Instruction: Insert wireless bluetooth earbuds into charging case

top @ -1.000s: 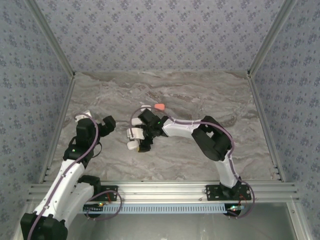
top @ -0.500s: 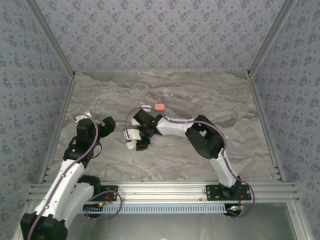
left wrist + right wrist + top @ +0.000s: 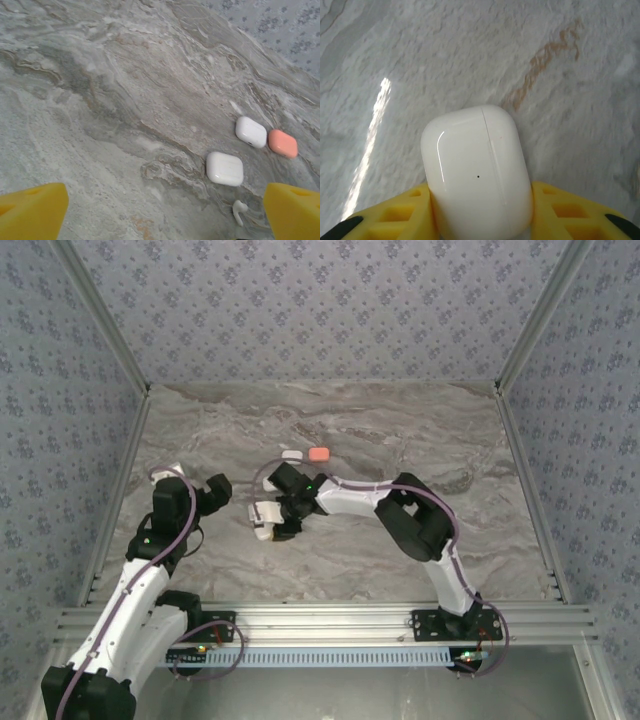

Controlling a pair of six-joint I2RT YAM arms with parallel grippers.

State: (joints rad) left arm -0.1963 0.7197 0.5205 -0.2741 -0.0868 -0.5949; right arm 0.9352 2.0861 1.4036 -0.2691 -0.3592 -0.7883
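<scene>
A closed white charging case (image 3: pixel 470 170) lies on the marble table, and my right gripper (image 3: pixel 480 205) is shut on it, its yellow fingers (image 3: pixel 395 215) pressed against both sides. From above, that case (image 3: pixel 263 512) sits at the tip of the right gripper (image 3: pixel 276 520) near the table's middle. My left gripper (image 3: pixel 162 212) is open and holds nothing. One white earbud (image 3: pixel 239 211) lies on the table ahead of it, close to its right finger (image 3: pixel 295 210). In the top view the left gripper (image 3: pixel 217 489) hangs left of the right one.
Ahead of the left gripper lie a white case (image 3: pixel 225 168), a second white case (image 3: pixel 251 132) and a coral case (image 3: pixel 283 143). From above, a white case (image 3: pixel 291 454) and the coral case (image 3: pixel 319 453) sit behind the right arm. Patterned walls (image 3: pixel 320 310) enclose the table.
My right gripper has shifted a little left and its jaws have closed in onto the white case. The left arm has stayed put.
</scene>
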